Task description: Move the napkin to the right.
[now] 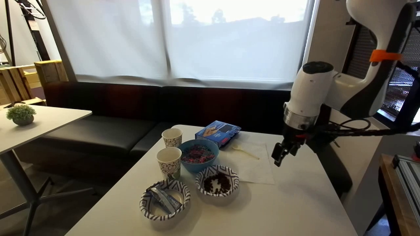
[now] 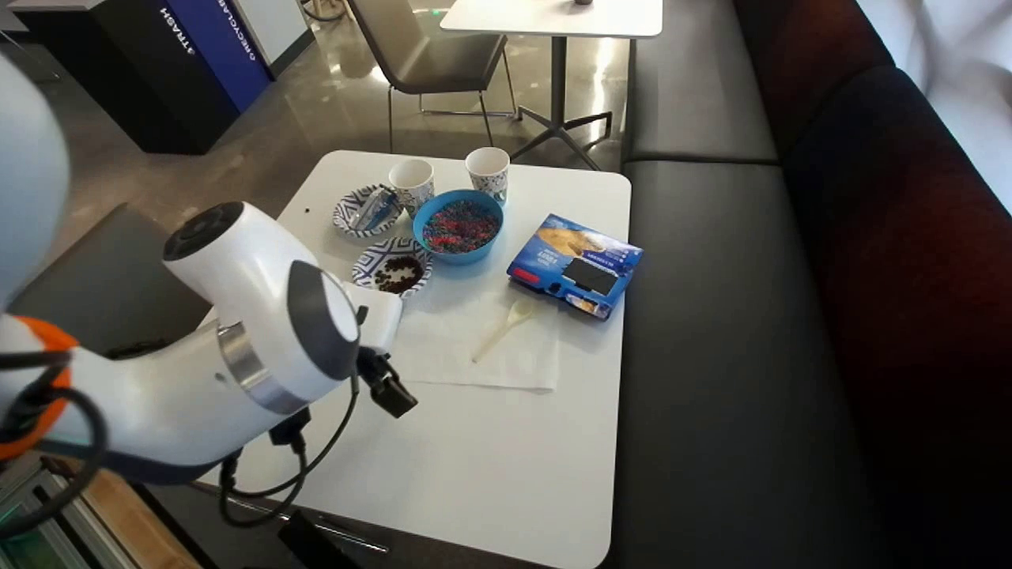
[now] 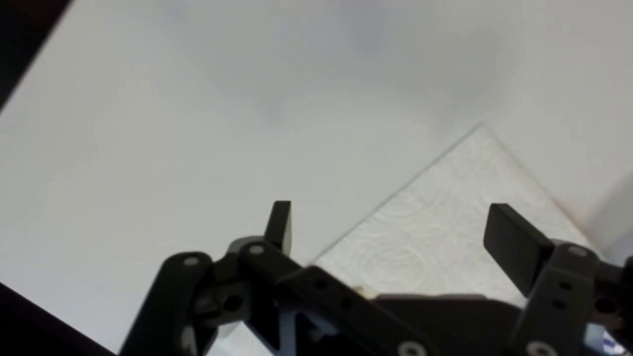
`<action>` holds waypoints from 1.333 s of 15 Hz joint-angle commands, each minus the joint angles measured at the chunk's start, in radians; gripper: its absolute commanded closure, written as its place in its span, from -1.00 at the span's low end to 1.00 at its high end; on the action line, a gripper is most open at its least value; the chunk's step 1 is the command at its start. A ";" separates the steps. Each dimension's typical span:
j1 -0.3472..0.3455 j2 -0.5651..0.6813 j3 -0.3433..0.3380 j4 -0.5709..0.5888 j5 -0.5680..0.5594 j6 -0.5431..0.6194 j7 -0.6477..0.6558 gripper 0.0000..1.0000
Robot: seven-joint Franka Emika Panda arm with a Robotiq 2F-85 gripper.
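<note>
Pincer (image 3: 393,222): I have it spread wide, empty
Napkin (image 3: 445,237): lower down, 1 edge slanting across that gap in wrist view

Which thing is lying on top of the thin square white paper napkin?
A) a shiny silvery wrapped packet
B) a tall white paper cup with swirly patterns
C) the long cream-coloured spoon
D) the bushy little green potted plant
C: both exterior views show the long cream-coloured spoon lying across the thin square white paper napkin.
</note>
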 commanded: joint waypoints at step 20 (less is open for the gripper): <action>-0.772 -0.465 1.053 -0.129 1.482 -0.420 -1.252 -1.00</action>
